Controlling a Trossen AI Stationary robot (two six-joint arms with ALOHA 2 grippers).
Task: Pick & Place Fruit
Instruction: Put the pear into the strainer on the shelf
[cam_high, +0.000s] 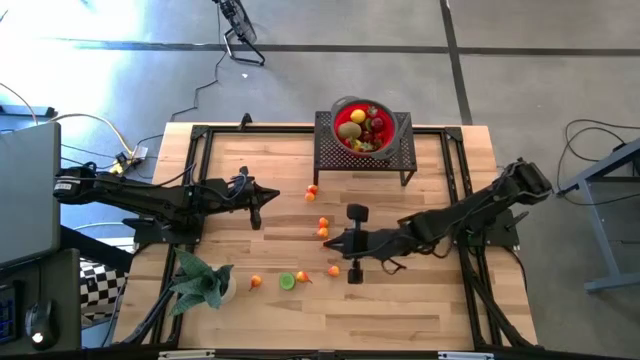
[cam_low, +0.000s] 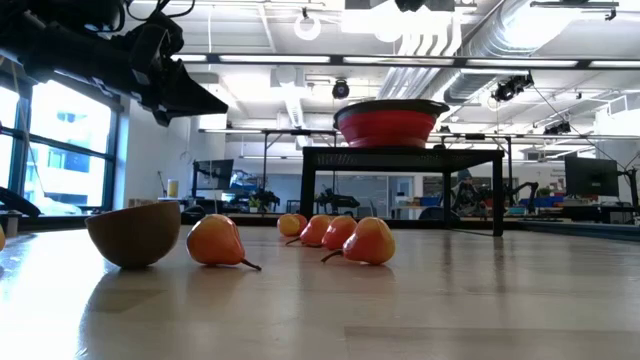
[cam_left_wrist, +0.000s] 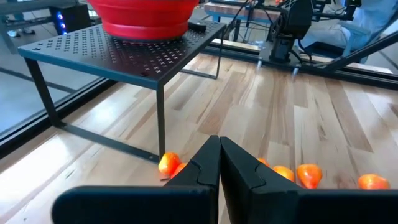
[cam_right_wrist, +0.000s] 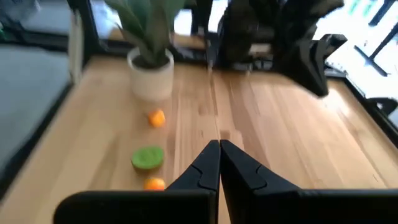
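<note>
Several small orange-red toy fruits lie on the wooden table (cam_high: 420, 310): two (cam_high: 312, 190) near the stand, two (cam_high: 322, 228) at mid-table, one (cam_high: 333, 270) nearer the front, and two (cam_high: 256, 282) beside a green halved fruit (cam_high: 287, 281). More fruit fills the red bowl (cam_high: 365, 125) on the black mesh stand (cam_high: 330, 150). My right gripper (cam_high: 326, 243) (cam_right_wrist: 219, 149) hovers shut and empty just by the mid-table pair. My left gripper (cam_high: 270, 196) (cam_left_wrist: 219, 146) waits shut and empty at the left, above the table.
A potted green plant (cam_high: 205, 280) stands at the front left, close to the halved fruit. The stand's legs (cam_left_wrist: 160, 124) rise from the far middle of the table. Black frame rails (cam_high: 465, 170) run along the table's sides. Bare wood lies at the front right.
</note>
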